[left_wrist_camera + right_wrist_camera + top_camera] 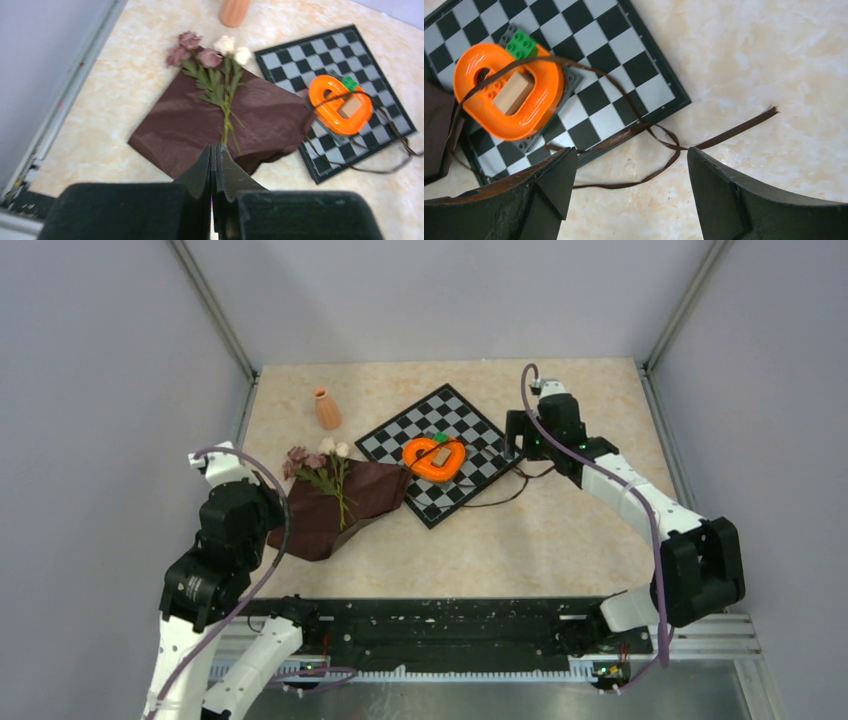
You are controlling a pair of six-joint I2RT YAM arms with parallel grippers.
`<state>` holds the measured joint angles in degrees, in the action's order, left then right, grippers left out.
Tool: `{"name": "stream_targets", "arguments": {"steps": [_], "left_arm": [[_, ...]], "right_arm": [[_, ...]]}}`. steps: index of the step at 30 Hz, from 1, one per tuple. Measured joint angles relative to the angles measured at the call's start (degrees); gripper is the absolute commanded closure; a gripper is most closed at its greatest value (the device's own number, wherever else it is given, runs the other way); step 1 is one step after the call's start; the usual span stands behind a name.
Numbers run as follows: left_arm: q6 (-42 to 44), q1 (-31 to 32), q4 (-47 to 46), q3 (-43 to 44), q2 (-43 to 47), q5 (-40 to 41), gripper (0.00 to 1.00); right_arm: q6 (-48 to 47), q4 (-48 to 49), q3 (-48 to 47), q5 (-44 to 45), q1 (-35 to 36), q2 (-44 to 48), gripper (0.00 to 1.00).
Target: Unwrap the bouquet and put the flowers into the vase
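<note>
Five flowers lie heads toward the vase (stems nearward); left gripper closed empty, right gripper spread wide.

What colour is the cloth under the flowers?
The cloth is dark maroon-brown; the left wrist view shows it best.

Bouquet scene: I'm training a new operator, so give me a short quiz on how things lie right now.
1. True or false: the flowers already stand in the vase.
2. The ribbon trails across: A) the vase B) the chessboard C) the flowers.
3. Fill in: the ____ gripper stands open.
Key: 1 false, they lie on the spread cloth; 2 B; 3 right gripper.
</note>
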<state>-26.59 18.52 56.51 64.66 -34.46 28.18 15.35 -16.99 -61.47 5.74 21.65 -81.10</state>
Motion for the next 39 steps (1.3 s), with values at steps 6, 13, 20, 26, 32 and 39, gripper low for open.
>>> {"name": "stream_targets", "arguments": {"steps": [6,13,20,26,32,39], "left_arm": [[1.11,-0.04,-4.85,-4.02,0.13,-12.72,0.70],[-1.97,-0.04,-12.66,-11.72,-4.22,-23.10,0.13],[-6.32,-0.07,-17.97,-17.42,-7.82,-26.36,0.01],[-10.58,-0.42,-21.46,-24.57,-9.20,-26.01,0.01],[-13.79,-0.59,-25.83,-31.47,-9.20,-25.35,0.01],[-15.52,-0.61,-31.28,-35.69,-10.75,-28.28,0.01]], "right_arm": [[-0.83,0.79,1.11,-5.29,0.11,0.15,0.20],[-0.35,3.26,3.82,-8.35,2.62,0.52,0.20],[0.13,7.06,5.68,-11.78,10.12,0.52,0.23],[1.42,11.58,5.68,-13.99,13.94,-0.24,0.26],[2.27,13.18,5.62,-15.34,16.83,-3.19,0.28],[2.51,13.84,5.57,-16.15,17.70,-3.91,0.32]]}}
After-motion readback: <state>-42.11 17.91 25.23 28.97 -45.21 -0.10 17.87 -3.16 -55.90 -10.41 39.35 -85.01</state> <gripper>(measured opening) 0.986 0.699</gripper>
